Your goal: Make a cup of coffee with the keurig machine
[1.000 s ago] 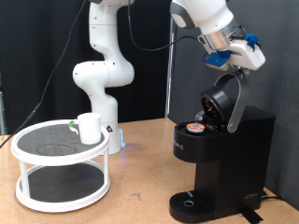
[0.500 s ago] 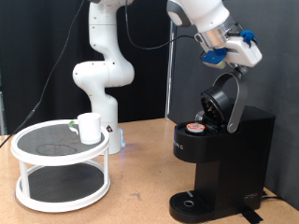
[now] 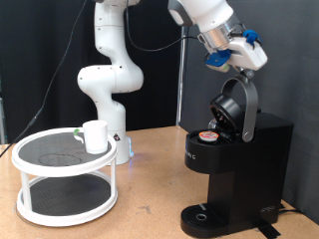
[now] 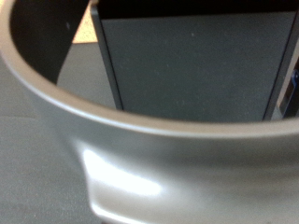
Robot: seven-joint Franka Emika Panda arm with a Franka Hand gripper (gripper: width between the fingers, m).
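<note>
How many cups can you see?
1. The white cup stands on the top shelf of the round white rack, at the exterior view's left, away from the keurig machine. Another could hide behind something.

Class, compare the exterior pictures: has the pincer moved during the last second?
Yes. The pincer has shifted toward the exterior view's left, staying above the coffee machine's raised lid.

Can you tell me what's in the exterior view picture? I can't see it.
A white robot arm's gripper hangs just above the raised lid of the keurig machine, where a red-topped pod sits. The cup waits on a round white stand towards the exterior view's left.
</note>
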